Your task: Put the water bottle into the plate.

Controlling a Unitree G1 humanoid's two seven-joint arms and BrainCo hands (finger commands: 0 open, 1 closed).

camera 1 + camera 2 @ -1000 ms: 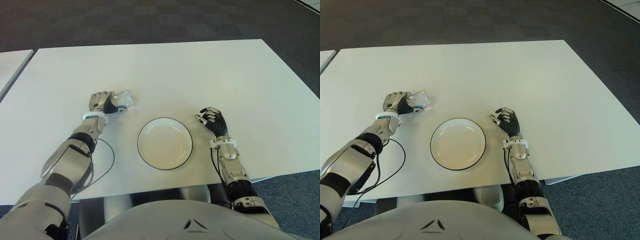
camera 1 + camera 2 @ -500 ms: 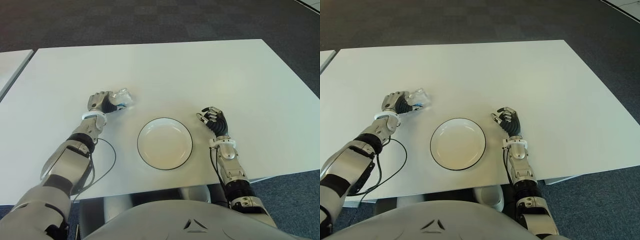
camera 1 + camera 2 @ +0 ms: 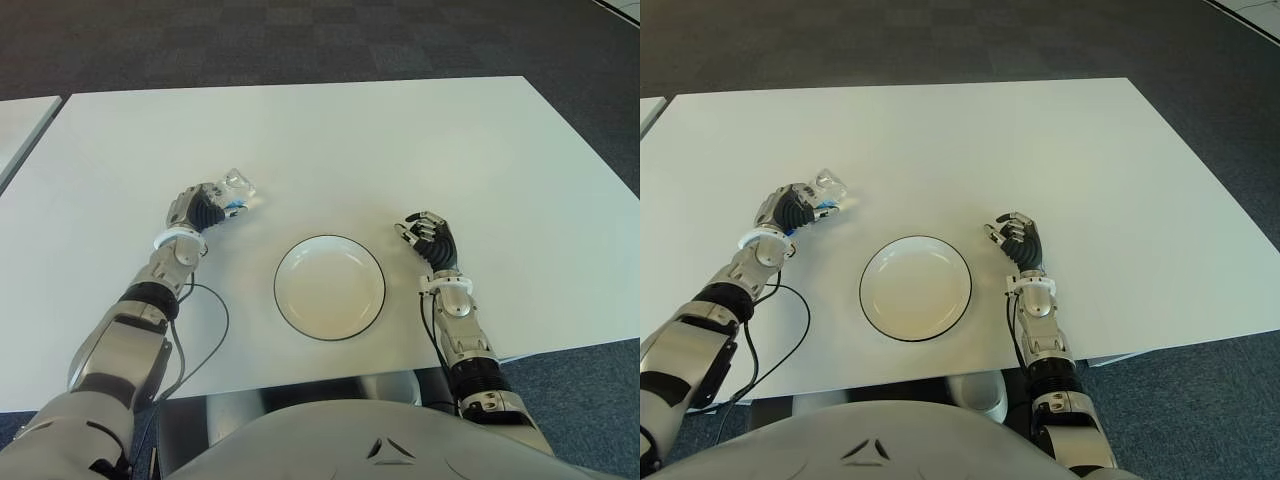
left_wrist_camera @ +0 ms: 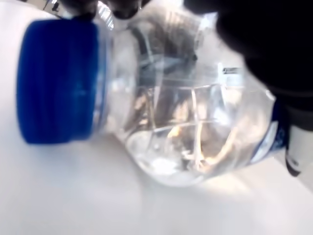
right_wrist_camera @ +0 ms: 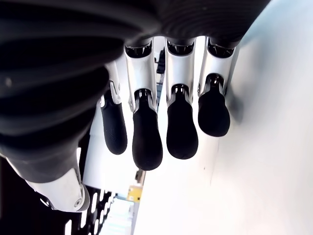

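Observation:
A clear water bottle (image 3: 236,189) with a blue cap (image 4: 56,81) is clasped in my left hand (image 3: 199,208), left of the plate, tilted with its base raised above the white table (image 3: 400,140). The left wrist view shows dark fingers (image 4: 259,34) wrapped over the bottle body (image 4: 195,127). A white plate (image 3: 330,287) with a dark rim sits in front of me with nothing in it. My right hand (image 3: 428,238) shows just right of the plate, fingers (image 5: 146,137) curled, holding nothing.
A black cable (image 3: 210,330) loops on the table by my left forearm. A second table's edge (image 3: 20,125) shows at far left. Dark carpet (image 3: 300,40) lies beyond the table's far edge.
My left hand has turned and lifted the bottle's base off the table, shifting slightly left. The right hand has barely moved.

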